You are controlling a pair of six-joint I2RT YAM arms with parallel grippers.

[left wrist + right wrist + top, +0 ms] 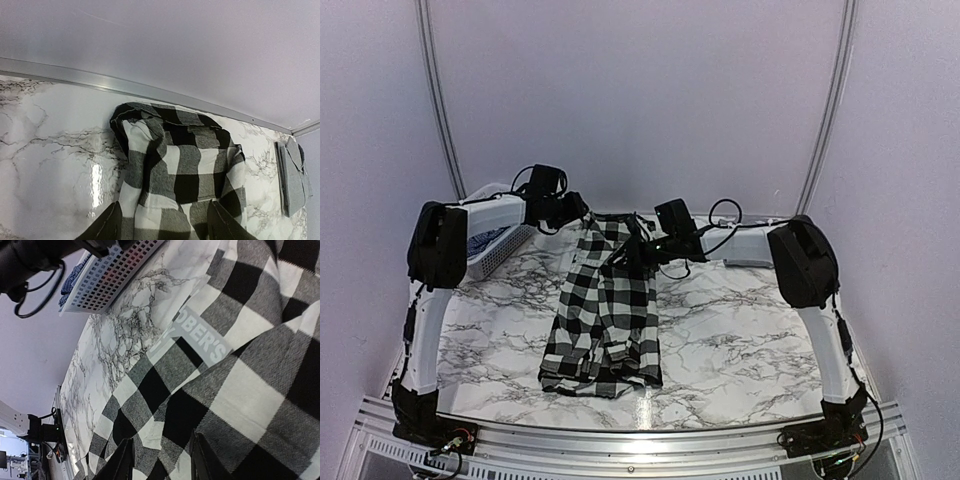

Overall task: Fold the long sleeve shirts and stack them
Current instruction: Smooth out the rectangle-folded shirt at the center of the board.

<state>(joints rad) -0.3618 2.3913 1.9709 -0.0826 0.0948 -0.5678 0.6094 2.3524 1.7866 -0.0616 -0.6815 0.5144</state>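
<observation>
Marbled white worktop (750,340), pale walls behind. Black-and-white check cloth long sleeve shirt (605,320) lay at worktop centre, long axis 12 to 6 o'clock, far end bunched near rear rail. Band of white block letters (205,337) showed on it. Left end effector (165,202) hovered at shirt's 12 o'clock end, fingers spread wide, nothing pinched. Right end effector (161,437) sat at shirt's 1 o'clock edge, fingers partly apart over cloth; grip could not be told. White perforated plastic basket (495,255) at 10 o'clock. Grey folded garment (292,175) at 2 o'clock.
</observation>
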